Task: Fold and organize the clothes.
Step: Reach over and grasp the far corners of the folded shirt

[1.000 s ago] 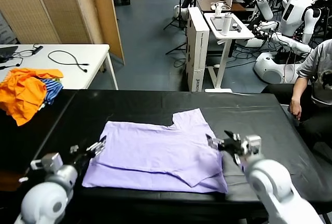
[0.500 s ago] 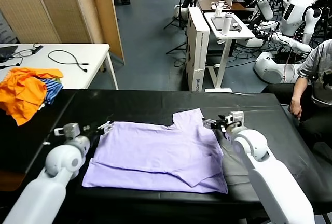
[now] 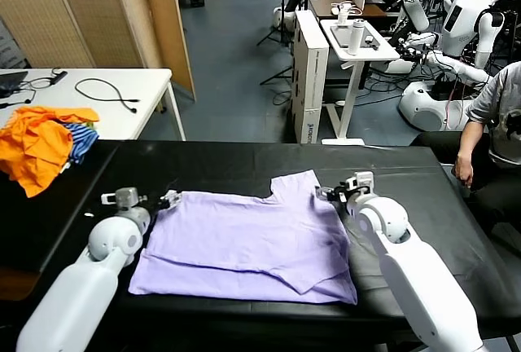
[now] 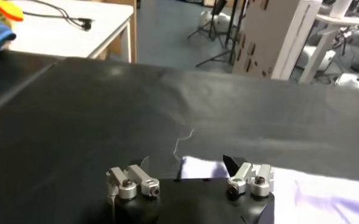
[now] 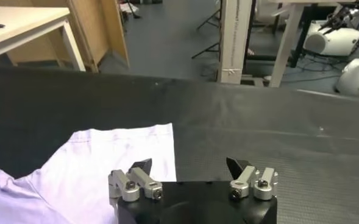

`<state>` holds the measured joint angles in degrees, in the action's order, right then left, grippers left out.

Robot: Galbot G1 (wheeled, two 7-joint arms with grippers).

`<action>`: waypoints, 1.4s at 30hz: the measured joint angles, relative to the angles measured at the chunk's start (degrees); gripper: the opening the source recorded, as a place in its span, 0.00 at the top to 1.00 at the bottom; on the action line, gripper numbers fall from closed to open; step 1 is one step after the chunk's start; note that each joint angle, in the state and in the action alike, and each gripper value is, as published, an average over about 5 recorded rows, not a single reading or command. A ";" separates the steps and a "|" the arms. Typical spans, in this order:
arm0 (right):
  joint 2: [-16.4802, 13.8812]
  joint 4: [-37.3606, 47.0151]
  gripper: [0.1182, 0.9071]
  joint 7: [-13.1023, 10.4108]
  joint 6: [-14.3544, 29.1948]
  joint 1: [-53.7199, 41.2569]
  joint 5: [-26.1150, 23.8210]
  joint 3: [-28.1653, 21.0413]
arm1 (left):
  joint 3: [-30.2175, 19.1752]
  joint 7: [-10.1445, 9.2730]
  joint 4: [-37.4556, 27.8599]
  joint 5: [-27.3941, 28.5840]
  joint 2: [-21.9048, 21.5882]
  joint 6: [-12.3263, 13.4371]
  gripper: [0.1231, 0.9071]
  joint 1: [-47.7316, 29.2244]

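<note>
From the head view, the lavender T-shirt (image 3: 252, 242) is seen spread flat on the black table (image 3: 423, 181), with the left gripper (image 3: 168, 200) parked at its ten o'clock corner and the right gripper (image 3: 326, 193) at its two o'clock corner, while a heap of orange and striped garments (image 3: 41, 144) is left well apart at ten o'clock. In the left wrist view, the left gripper (image 4: 185, 165) is shown with jaws spread wide and nothing held, a corner of the T-shirt (image 4: 325, 195) lying just beside one finger. In the right wrist view, the right gripper (image 5: 190, 165) is likewise shown gaping and empty-handed over the edge of the T-shirt (image 5: 106, 164).
</note>
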<state>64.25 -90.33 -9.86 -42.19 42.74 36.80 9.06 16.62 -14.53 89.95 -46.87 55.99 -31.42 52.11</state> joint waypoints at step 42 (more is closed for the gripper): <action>-0.05 -1.25 0.97 3.08 0.11 2.77 -0.42 1.49 | -0.07 2.81 3.56 1.84 -0.85 0.12 0.92 2.70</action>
<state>64.20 -91.57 -6.78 -42.09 45.51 36.38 10.55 16.55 -11.72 93.51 -45.03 55.14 -31.30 54.81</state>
